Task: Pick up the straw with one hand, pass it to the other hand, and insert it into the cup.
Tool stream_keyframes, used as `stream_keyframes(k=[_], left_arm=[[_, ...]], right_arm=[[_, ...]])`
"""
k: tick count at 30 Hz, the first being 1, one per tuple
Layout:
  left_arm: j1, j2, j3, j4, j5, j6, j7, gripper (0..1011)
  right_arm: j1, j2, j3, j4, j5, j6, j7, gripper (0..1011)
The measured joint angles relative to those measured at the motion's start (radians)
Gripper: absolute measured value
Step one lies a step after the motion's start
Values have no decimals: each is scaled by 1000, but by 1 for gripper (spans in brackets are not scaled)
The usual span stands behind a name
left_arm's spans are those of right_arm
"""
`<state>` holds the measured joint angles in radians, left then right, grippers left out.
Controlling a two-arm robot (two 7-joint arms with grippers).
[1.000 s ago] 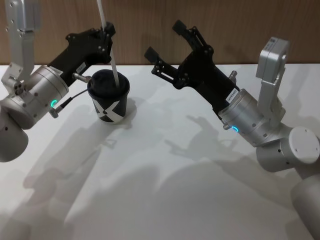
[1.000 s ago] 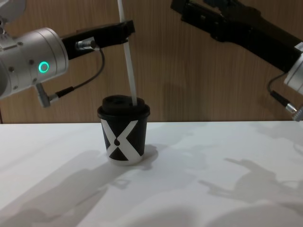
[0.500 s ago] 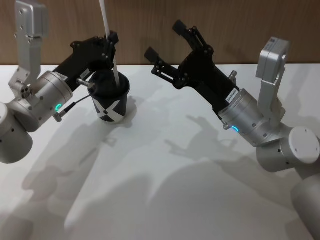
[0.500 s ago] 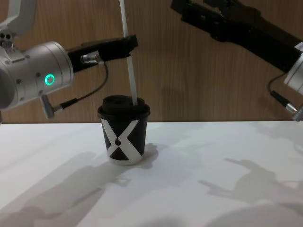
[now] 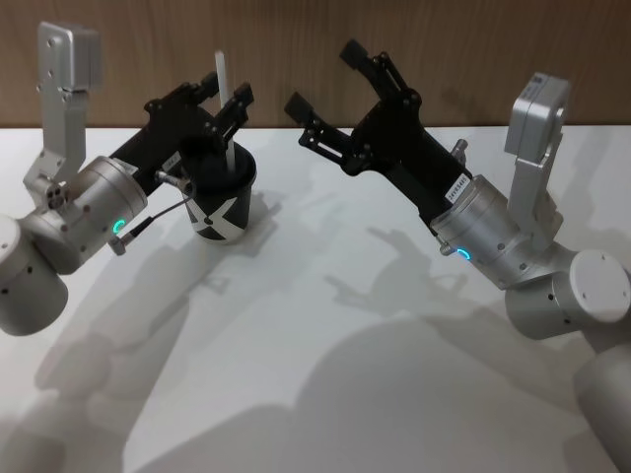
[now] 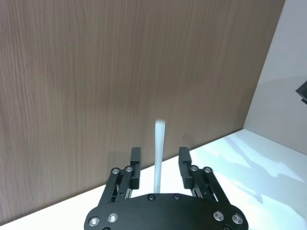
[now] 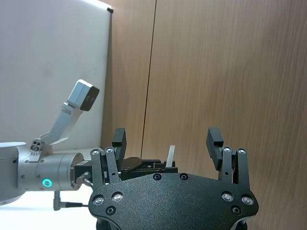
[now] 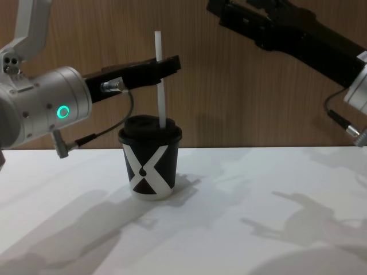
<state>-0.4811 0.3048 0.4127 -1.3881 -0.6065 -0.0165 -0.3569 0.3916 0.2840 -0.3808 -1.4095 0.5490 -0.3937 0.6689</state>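
The thin white translucent plastic straw [image 8: 160,80] is standing nearly upright in the domed black lid of the small black paper cup with the white X [image 8: 150,162], which is sitting on the white table [image 8: 241,229]. My left gripper [image 5: 219,99] is hovering just above the cup, its black fingers [image 6: 135,163] spread apart on either side of the straw. My right gripper [image 5: 320,79] is hanging in the air well to the right, jaws spread wide and holding nothing.

One straw [image 5: 224,99], one cup [image 5: 219,197], two grippers
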Motion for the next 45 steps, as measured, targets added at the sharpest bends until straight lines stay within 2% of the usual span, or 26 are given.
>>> stream_keyframes(k=[13, 19, 33, 45], left_arm=[[92, 31, -36, -87, -20, 0, -4, 870], [154, 52, -62, -147, -35, -3, -8, 1003], [282, 100, -111, -259, -81, -42, -51, 1003], [328, 119, -126, -296, -101, -67, -76, 1003]], right_arm=[[-22, 8, -5, -31, -4, 16, -20, 1000], [-47, 15, -6, -64, -15, 31, -42, 1001], [-120, 37, 0, -155, -56, 70, -101, 1001], [-145, 45, 3, -186, -72, 83, -120, 1001]])
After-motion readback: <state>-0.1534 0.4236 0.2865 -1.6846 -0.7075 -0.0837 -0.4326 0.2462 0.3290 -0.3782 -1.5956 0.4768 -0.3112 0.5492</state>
